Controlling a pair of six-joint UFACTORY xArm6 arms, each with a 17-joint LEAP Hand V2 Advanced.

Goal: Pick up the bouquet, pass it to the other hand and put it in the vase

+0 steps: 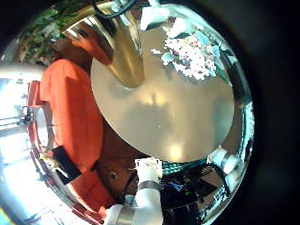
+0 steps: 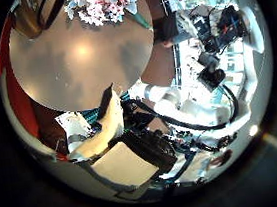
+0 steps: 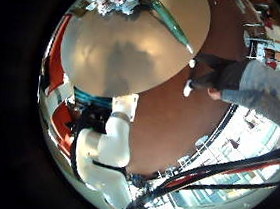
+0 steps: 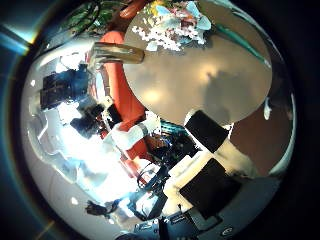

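The bouquet (image 1: 193, 54) lies on the round table (image 1: 180, 119), near its edge, with small pale blossoms spread out. It also shows in the left thumb side palm view (image 2: 102, 2), the right little finger side palm view (image 3: 141, 2) and the right thumb side palm view (image 4: 175, 25), with its stems (image 4: 240, 45) pointing along the table rim. The tall shiny vase (image 1: 118, 51) stands on the table beside the bouquet. Both hands are well above the table. A left hand finger (image 2: 105, 122) is bent and holds nothing. A right hand finger (image 4: 215, 135) is relaxed and holds nothing.
An upholstered seat (image 1: 75, 109) curves round the table's side by the vase. Equipment on stands (image 2: 212, 45) is on the floor beyond the table. A white arm (image 3: 111, 142) rises beside the table.
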